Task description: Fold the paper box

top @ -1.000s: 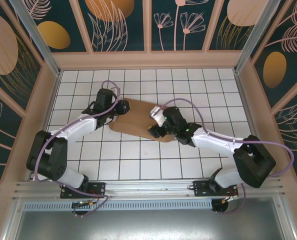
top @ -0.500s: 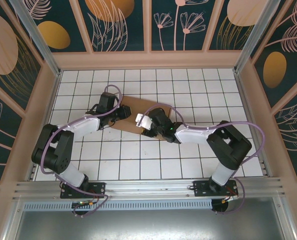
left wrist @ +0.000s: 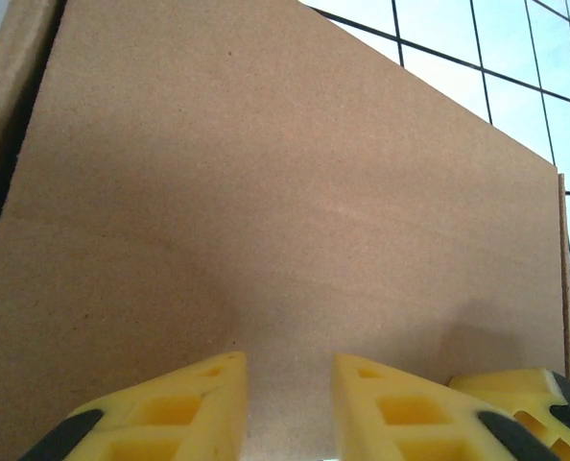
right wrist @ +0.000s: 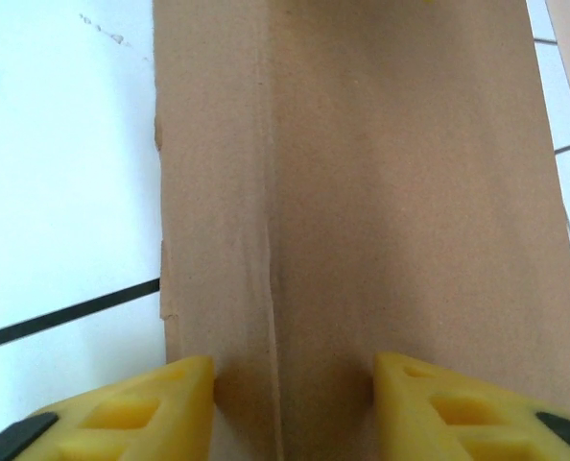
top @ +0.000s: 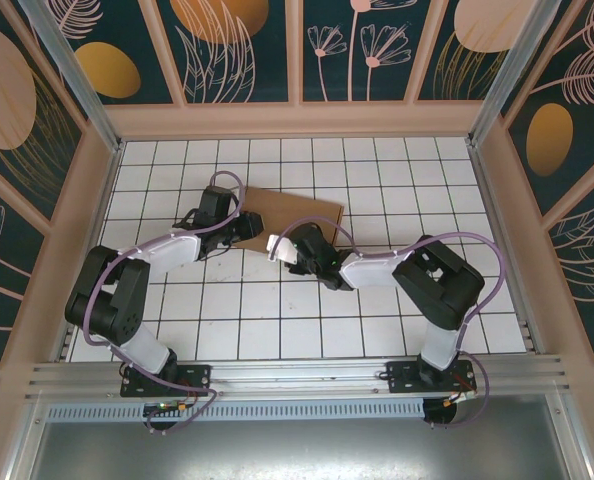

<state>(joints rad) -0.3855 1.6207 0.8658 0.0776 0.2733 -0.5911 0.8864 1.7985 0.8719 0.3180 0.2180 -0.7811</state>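
- Nearest, at the near edge of the white tiled surface (top: 277,320): both arm bases, forearms angled inward toward the middle.
- In from the right, the right gripper (right wrist: 293,365), low over a folded strip of the paper box (top: 302,212). Jaws parted about halfway, straddling a crease running lengthwise up the strip, yellow fingers (right wrist: 122,418) overlapping the cardboard on either side.
- Just left of that strip, bare white tile and one dark grout line.
- In from the left, the left gripper (left wrist: 290,363), tips down at the face of a broad, flat brown panel. Jaws narrow, only a slim gap, plain cardboard showing through it. Touching the panel or just above it: cannot tell.
- Along that panel's left side, a second cardboard layer, a dark slit between the two.
- Just beyond the two grippers, the box itself: brown, lying fairly flat, set at a slight slant near the middle of the surface, nearer the far side than the bases.
- Past it, open tile up to the far wall (top: 297,118), pale frame below dark teal panels with painted leaves.
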